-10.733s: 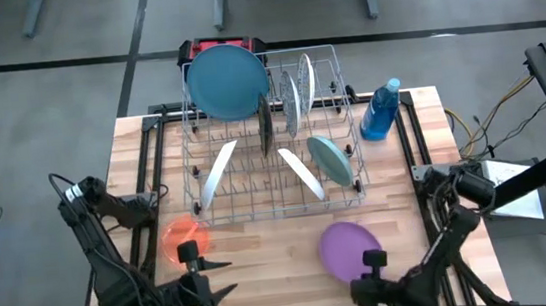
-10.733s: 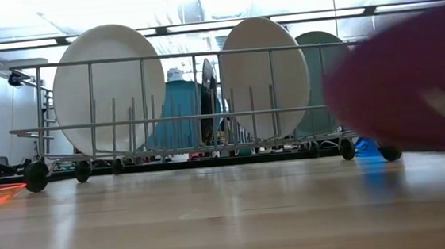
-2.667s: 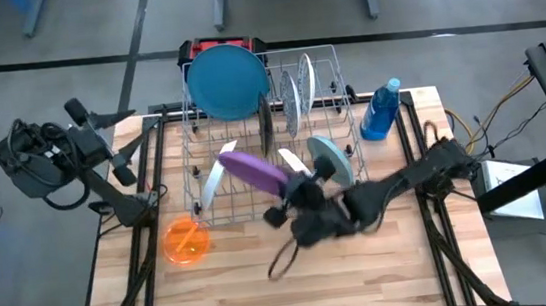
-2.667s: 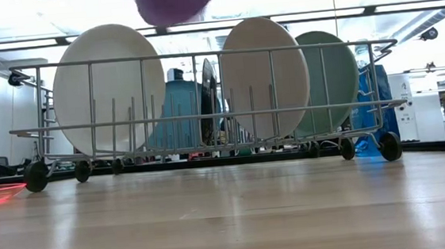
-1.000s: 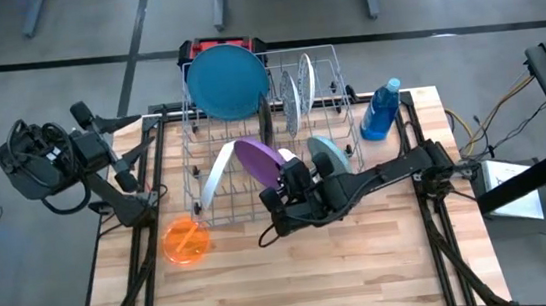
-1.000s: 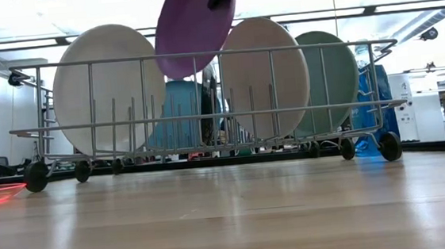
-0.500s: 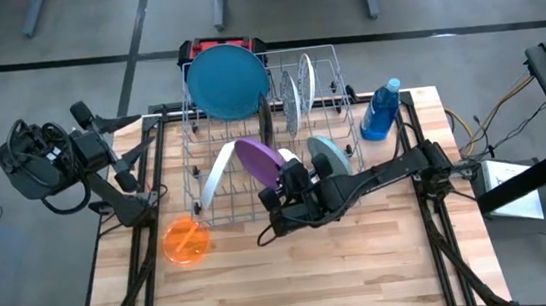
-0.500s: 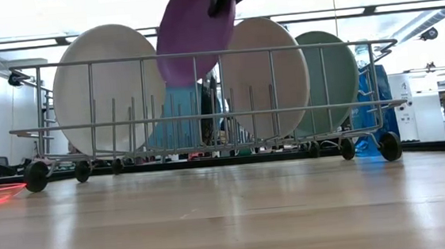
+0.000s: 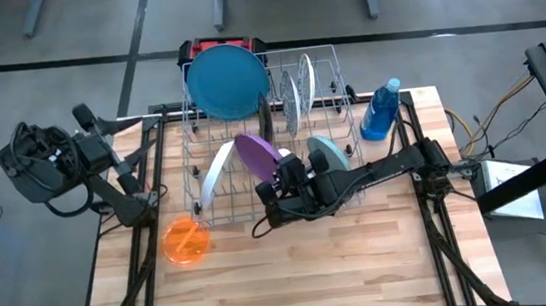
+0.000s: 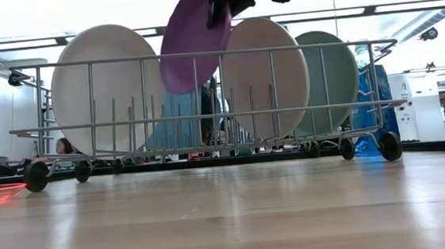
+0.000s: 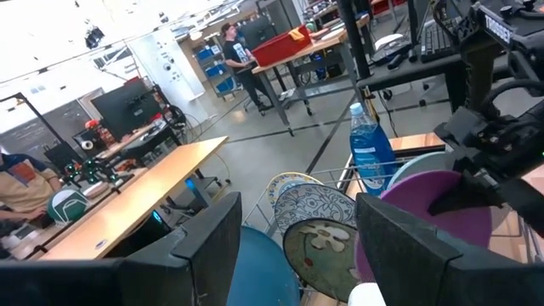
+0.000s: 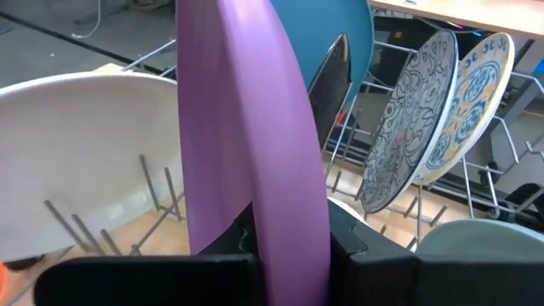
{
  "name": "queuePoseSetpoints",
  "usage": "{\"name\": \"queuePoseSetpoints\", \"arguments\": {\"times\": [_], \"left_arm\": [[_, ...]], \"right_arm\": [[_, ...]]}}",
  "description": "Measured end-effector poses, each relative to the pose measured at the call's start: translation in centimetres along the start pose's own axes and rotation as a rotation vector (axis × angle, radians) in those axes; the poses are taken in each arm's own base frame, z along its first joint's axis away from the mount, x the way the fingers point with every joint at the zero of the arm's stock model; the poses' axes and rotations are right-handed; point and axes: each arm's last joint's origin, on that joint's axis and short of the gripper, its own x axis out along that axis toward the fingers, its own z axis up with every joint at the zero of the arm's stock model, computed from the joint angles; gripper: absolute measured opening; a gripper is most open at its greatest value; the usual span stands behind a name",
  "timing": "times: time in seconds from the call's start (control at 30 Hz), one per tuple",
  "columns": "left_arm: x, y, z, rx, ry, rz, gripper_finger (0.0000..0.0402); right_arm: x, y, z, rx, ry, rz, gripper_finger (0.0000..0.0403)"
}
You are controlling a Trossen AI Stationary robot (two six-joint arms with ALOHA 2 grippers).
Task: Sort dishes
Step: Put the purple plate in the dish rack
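Observation:
My right gripper [image 9: 281,179] is shut on a purple plate [image 9: 257,155], held on edge over the wire rack [image 9: 278,208]. The plate sits between two white plates [image 9: 217,173] [image 9: 301,174] that lean in the rack's near row. In the low view the purple plate [image 10: 195,43] reaches below the rack's top rail. A teal plate [image 9: 331,157], a large blue plate [image 9: 229,80], a dark plate [image 9: 265,124] and two patterned plates [image 9: 291,101] also stand in the rack. A small orange plate [image 9: 185,240] lies flat on the table. My left gripper [image 11: 297,255] waits open, raised off the table's far left corner. My right gripper pinches the purple plate's rim [image 12: 285,229] between its two fingers [image 12: 353,242], one on each face. The fingers reach in from the table's right, slanting down. The plate stands on edge, slightly tilted, its lower part inside the rack; whether it touches the wires cannot be told.
A blue bottle [image 9: 380,110] stands at the rack's right on the table. Black frame rails [image 9: 146,185] run along both table sides. Bare wood lies in front of the rack [image 9: 295,271]. People work at benches far behind the table.
My right gripper has come down a little and edged toward the far left with the purple plate. The plate's lower edge has sunk past the rack's top rail, between the two white plates, still on edge.

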Motion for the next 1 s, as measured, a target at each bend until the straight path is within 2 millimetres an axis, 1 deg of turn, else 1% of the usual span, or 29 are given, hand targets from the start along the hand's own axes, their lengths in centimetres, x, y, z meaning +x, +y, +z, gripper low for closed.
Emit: {"name": "queuePoseSetpoints", "arguments": {"times": [0.1,0.27,0.37,0.6,0.73,1.0], "left_arm": [[0.0,-0.1,0.0,0.004,0.001,0.000,0.0220],[0.1,-0.3,0.1,0.009,0.002,0.000,0.0220],[0.1,-0.3,0.1,0.009,0.002,0.000,0.0220],[0.1,-0.3,0.1,0.009,0.002,0.000,0.0220],[0.1,-0.3,0.1,0.009,0.002,0.000,0.0220],[0.1,-0.3,0.1,0.010,0.002,0.000,0.0220]], "right_arm": [[0.4,-0.1,-0.2,-0.003,-0.002,-0.010,0.0042],[0.9,0.1,-1.1,-0.030,0.004,-0.006,0.0033],[1.0,0.1,-1.2,-0.021,0.001,-0.004,0.0036],[1.2,0.2,-1.2,-0.015,0.025,0.011,0.0083],[1.3,0.2,-1.1,-0.017,0.024,0.014,0.0101],[1.3,1.0,-0.5,-0.040,-0.010,0.063,0.0134]]}}
